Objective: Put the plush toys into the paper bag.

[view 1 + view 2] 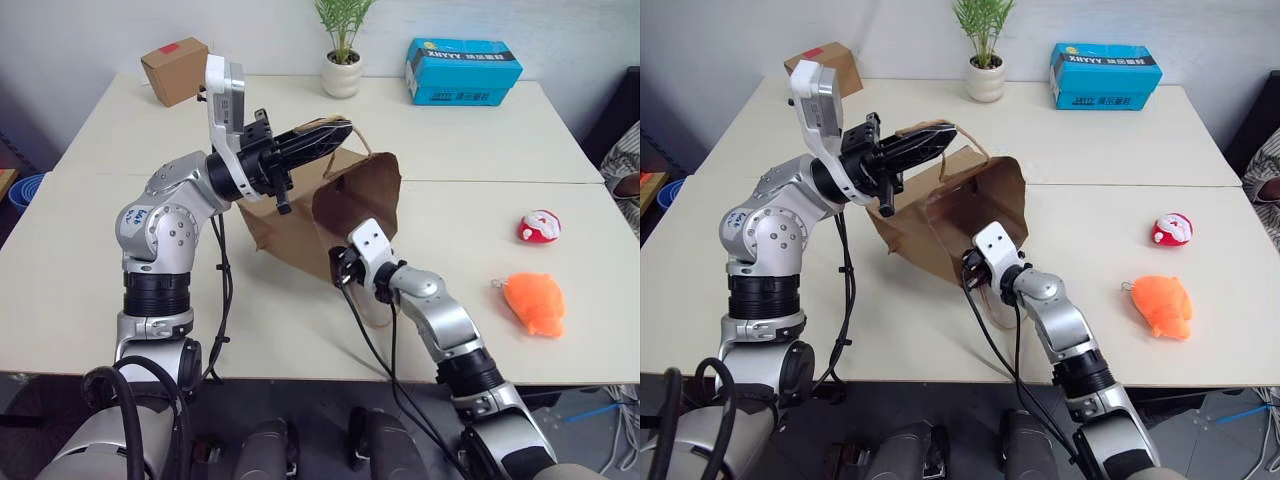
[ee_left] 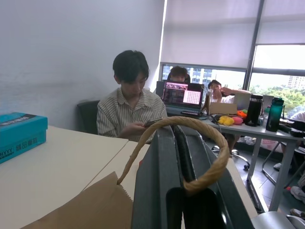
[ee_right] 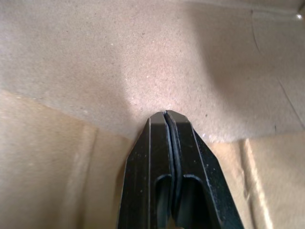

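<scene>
Plush toys first: both sit out on the bare desk [image 1: 480, 150], well off to the robot's right, and neither is in the bag yet. The orange fluffy toy [image 1: 534, 303] lies nearer the front edge with its little loop pointing toward the bag; the red-and-white toy [image 1: 539, 227] sits just behind it, a short gap between them.

All the action is at the paper bag [image 1: 355, 195] in the middle of the desk. The left hand [image 1: 322, 137] is up high, its fingers pressed together, with one twisted-cord handle [image 2: 202, 148] looped around them, hoisting that side of the bag so the mouth gapes toward the robot. The right hand [image 3: 165, 114] is pushed low into the opening, fingers shut tight with nothing between them, tips pressing against brown paper inside. By my read this is the bag-opening step, so the task is barely begun: the bag is being readied and both toys still need picking up and dropping in.

The count: two plush toys, one paper bag, two hands on the job. Along the back of the desk stand one cardboard box [image 1: 176, 70], one potted plant [image 1: 342, 45] and one blue box [image 1: 462, 71]. People sit at another desk beyond.
</scene>
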Controlling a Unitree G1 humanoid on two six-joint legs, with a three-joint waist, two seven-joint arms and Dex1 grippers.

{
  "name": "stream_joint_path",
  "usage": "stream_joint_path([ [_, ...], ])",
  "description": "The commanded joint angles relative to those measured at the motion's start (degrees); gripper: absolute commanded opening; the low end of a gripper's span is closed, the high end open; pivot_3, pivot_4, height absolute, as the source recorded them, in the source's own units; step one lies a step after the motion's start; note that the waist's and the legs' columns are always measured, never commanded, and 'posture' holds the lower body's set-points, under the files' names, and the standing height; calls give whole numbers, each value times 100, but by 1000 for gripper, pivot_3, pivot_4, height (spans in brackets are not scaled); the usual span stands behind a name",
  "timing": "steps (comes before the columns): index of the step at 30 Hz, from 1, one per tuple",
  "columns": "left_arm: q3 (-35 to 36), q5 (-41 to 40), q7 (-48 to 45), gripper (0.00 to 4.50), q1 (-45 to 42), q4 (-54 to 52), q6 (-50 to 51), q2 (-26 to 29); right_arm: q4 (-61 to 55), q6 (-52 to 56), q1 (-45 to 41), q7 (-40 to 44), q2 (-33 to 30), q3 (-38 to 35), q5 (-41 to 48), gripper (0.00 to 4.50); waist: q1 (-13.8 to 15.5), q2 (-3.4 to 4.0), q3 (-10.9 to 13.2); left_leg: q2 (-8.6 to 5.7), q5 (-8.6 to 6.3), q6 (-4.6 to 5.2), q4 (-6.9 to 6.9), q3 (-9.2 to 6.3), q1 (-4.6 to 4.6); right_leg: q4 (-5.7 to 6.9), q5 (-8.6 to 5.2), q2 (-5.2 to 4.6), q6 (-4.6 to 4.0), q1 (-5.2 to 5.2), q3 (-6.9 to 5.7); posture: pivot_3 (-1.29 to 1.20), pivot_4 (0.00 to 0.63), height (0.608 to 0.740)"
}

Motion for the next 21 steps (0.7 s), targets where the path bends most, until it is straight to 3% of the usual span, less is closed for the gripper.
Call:
stream_joint_path([
  [1, -235, 101, -56, 0, 242, -329, -222, 15, -781, 47, 318, 527, -26, -295, 728, 189, 0, 0, 0, 0, 0, -1, -2, 0, 0, -1, 0, 2, 0, 0, 0, 0, 150, 740],
  [3, -300, 126, -9, 0, 448, -416, -296, -8, -1218, -63, 543, 661, -271, -405, 809, 573, -1, 1, 1, -1, -1, -1, -6, 1, -2, -4, 0, 2, 0, -2, 1, 0, 150, 740],
  [8, -410, 203, 34, 0, 774, -462, -421, 8, -2619, -314, 1412, 1385, -976, -1000, 1621, 2316, 68, 0, 1, -1, -3, 1, -6, 0, -4, -8, 0, 0, 0, -3, 0, 0, 150, 740],
  [14, -550, 199, -247, 0, 880, -278, -492, 86, -4150, -183, 3066, 1525, -1732, -2646, 2747, 4468, 90, 0, 1, -1, -11, 3, -8, 0, -4, -17, 1, 0, 1, 0, -1, 0, 150, 740],
  [18, -704, 340, -474, 0, 808, -115, -630, 153, -4450, -694, 4177, 1514, -1865, -3794, 2734, 4468, 130, -1, 1, -1, -12, 6, -7, 1, 2, -20, 1, 0, 3, 6, 0, 0, 150, 740],
  [21, -802, 450, -606, 0, 759, -22, -766, 192, -4283, -1408, 5398, 1557, -1518, -4873, 2522, 4468, 215, -1, 1, 0, -14, 5, -12, 3, 5, -37, 1, 7, 3, 7, 1, 0, 150, 740],
])
